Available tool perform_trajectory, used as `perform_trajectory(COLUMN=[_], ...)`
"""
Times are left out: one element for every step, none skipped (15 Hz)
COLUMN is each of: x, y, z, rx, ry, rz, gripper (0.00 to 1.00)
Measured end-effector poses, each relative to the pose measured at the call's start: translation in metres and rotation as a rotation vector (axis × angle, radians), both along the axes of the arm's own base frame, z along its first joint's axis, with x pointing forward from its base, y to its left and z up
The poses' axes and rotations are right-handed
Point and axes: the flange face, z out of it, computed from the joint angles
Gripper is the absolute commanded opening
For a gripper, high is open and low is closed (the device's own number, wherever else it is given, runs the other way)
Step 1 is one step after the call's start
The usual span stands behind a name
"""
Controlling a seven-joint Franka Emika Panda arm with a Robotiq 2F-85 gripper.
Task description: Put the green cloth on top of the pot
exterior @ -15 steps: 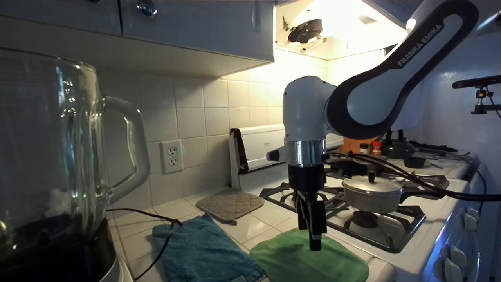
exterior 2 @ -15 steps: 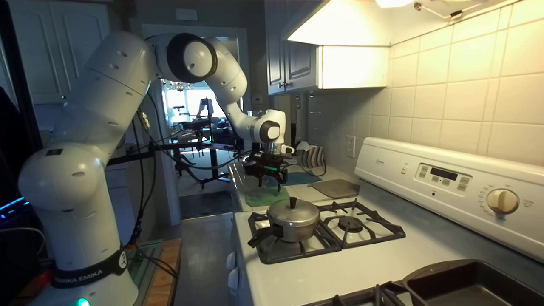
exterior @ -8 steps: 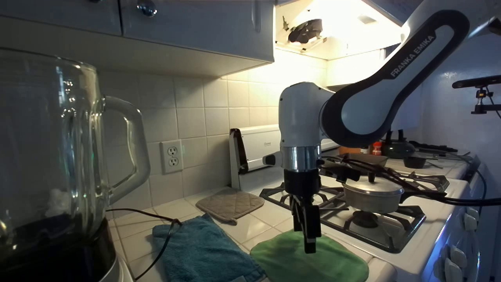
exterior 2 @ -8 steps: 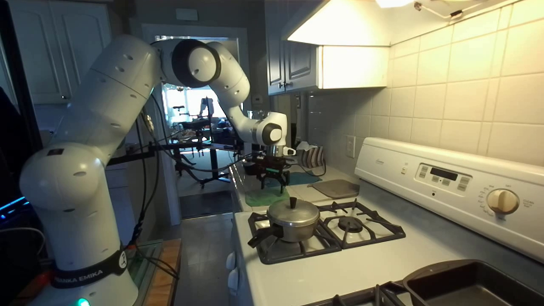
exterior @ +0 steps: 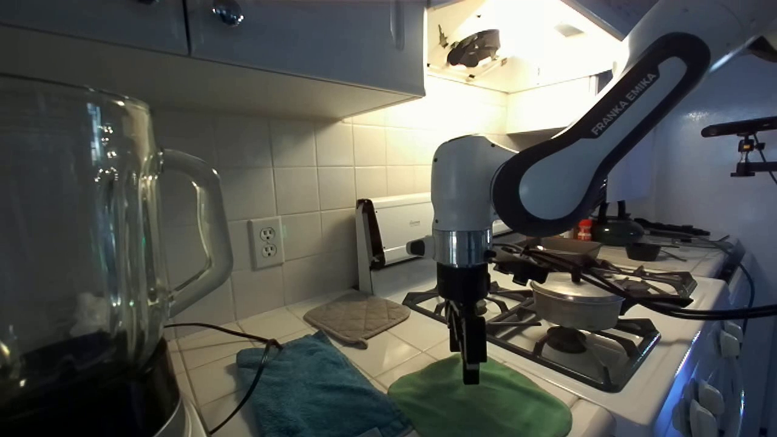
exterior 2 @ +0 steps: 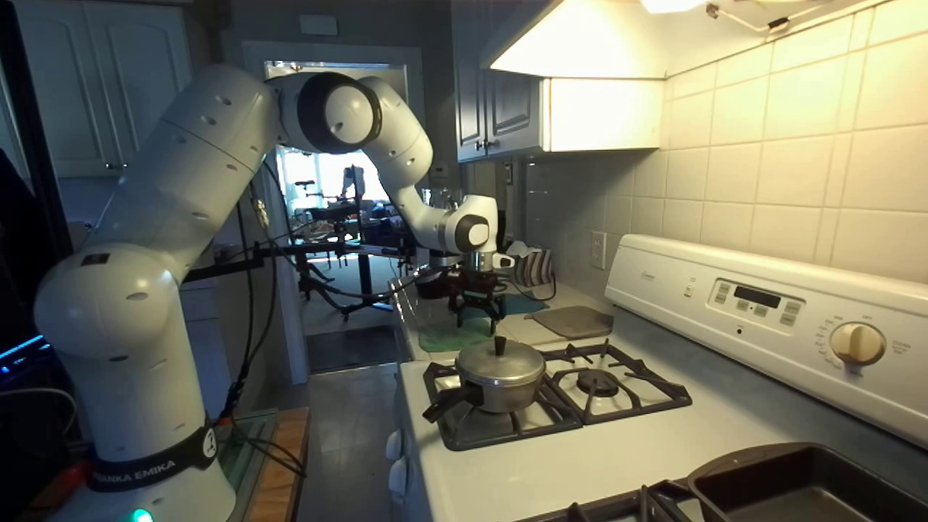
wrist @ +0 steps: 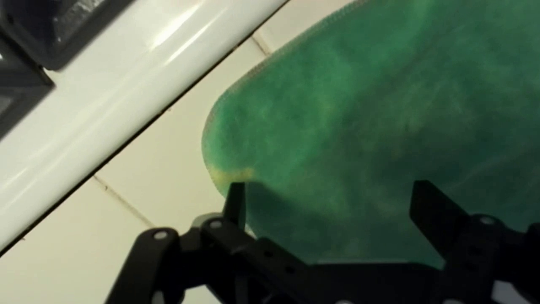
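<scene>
The pincer (wrist: 329,190), spread apart, hangs over the green cloth (wrist: 358,118): likely the grasping step. Next it should lower and pinch, the pot (exterior 2: 500,377) coming after.

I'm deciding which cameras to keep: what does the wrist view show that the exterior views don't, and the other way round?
Only the wrist view: a yellowish mark near the edge of the green cloth, and the stitching along its rim.
Only the exterior views: the lidded saucepan on the stove, the teal towel and the quilted potholder.
Shared: the tiled counter, part of the stove, and the open tool over the green cloth.
</scene>
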Motion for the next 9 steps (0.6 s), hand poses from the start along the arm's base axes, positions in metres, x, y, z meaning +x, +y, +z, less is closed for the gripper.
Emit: perform_trajectory(x=[0.002, 0.005, 0.006, 0.008, 0.009, 0.011, 0.012, 0.013, 0.014], y=[-0.002, -0.004, -0.005, -0.007, -0.008, -0.010, -0.011, -0.012, -0.013], z=[-0.001, -0.001, -0.002, -0.003, -0.003, -0.004, -0.006, -0.008, -0.008], rx=[-0.001, -0.002, -0.002, -0.003, -0.003, -0.004, -0.005, -0.006, -0.007], ry=[-0.001, -0.003, -0.003, -0.003, -0.002, -0.001, 0.000, 0.001, 0.001], rz=[-0.004, -0.008, -0.012, -0.015, -0.018, -0.021, -0.023, -0.025, -0.027], gripper=[1.00, 1.00, 1.00, 0.92, 0.78, 0.66, 0.59, 0.51, 0.45])
